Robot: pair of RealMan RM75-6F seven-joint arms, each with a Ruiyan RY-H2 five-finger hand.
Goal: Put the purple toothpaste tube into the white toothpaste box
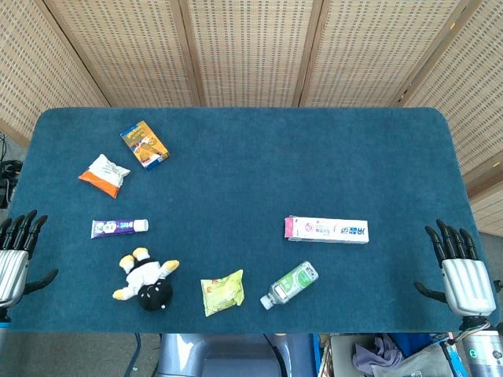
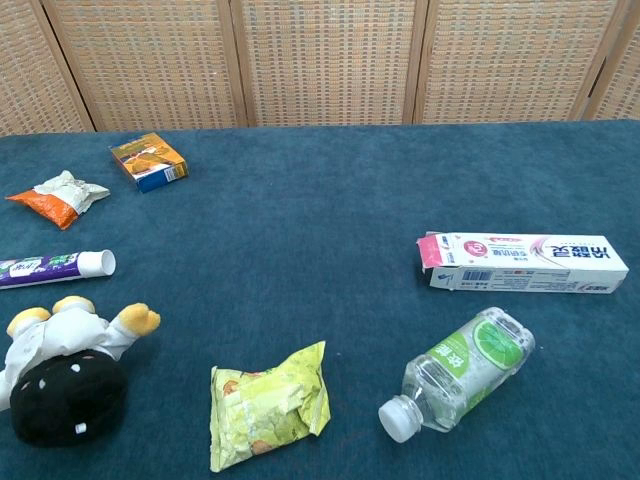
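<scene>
Blue carpeted table (image 1: 251, 173), wicker screens (image 1: 251, 47) behind. Purple toothpaste tube (image 1: 119, 228) cut off at chest-view edge. Left hand (image 1: 16, 255) and right hand (image 1: 460, 271) empty, fingers spread.

Table (image 1: 259, 157): blue cloth surface fills the frame, woven wall panels (image 1: 251, 47) behind.
Upper left: an orange and blue carton (image 1: 145, 144) lies beside an orange and white snack packet (image 1: 104, 174).
Lower left: a plush toy (image 1: 146, 283), black, white and yellow, lies on its side.
Lower centre: a yellow-green snack bag (image 1: 222, 291) lies near a clear bottle (image 1: 290, 284) with a green label, tipped over, white cap at lower left.
</scene>
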